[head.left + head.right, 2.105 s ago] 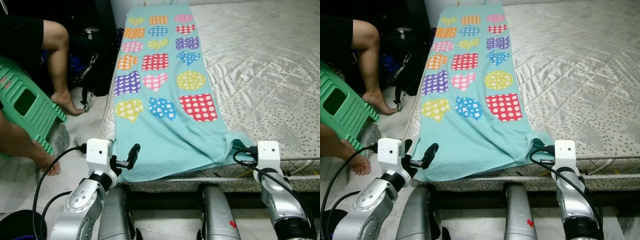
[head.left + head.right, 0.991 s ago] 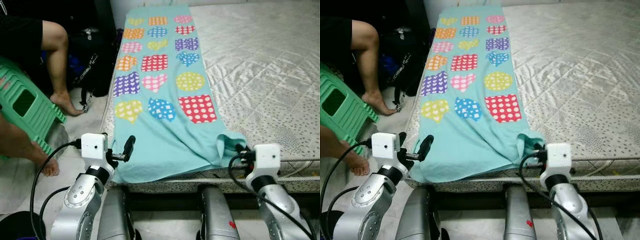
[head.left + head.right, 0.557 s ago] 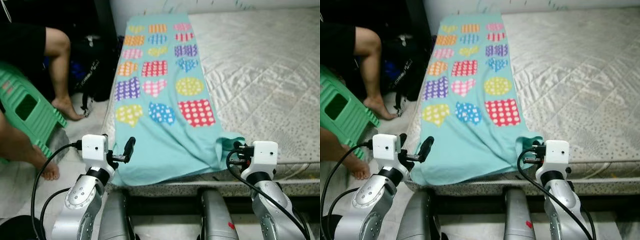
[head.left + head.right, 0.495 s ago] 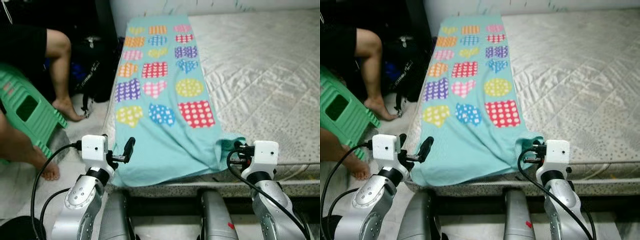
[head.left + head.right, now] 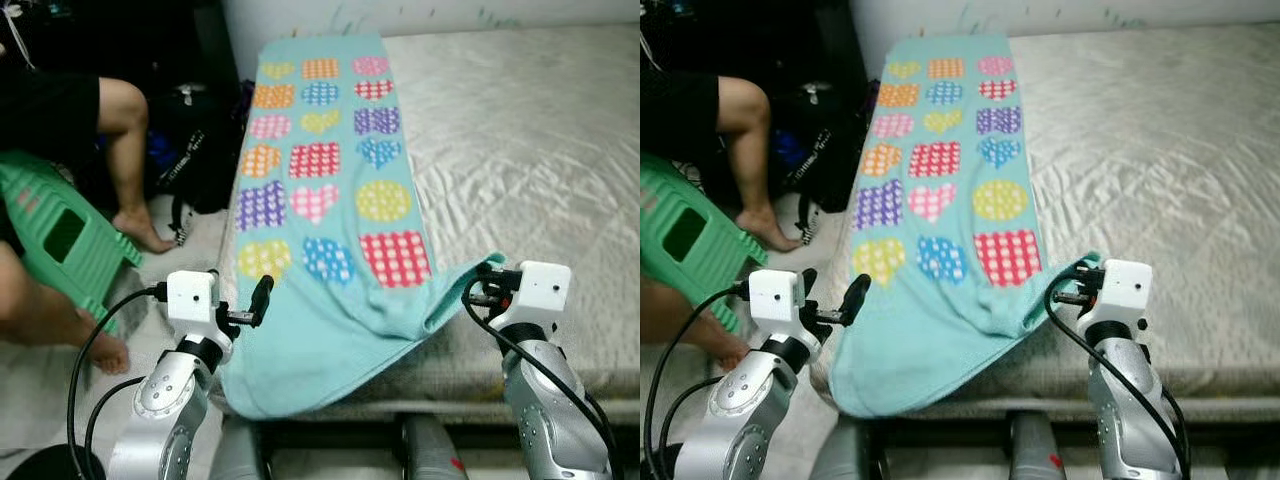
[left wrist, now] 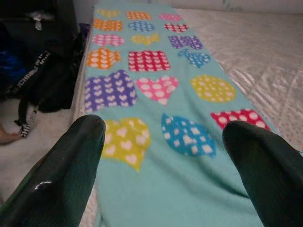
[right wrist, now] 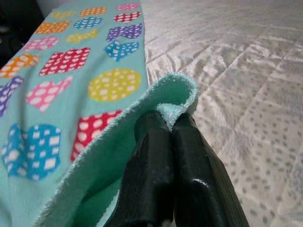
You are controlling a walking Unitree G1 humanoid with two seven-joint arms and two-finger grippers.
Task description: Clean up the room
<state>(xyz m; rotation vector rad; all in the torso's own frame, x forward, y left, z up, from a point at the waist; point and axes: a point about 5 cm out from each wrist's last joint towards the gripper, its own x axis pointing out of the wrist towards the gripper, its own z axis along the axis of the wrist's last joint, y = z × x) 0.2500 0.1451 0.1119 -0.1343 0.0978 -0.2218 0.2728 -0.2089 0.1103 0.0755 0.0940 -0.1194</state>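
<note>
The right gripper (image 7: 165,124) is pinched tight on the near right corner of the blanket (image 5: 330,200), which lies along the left side of the mattress (image 5: 520,150), near end hanging over the edge. The left gripper (image 5: 262,298) is spread wide, holding nothing, beside the near left corner. The blanket looks soft, light and limp, so I think that free corner is the place to grip; the mattress to the right gives room, while a person's leg (image 5: 125,150) and a stool (image 5: 60,240) crowd the left.

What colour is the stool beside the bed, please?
Green: the plastic stool shows best in the left eye view.
</note>
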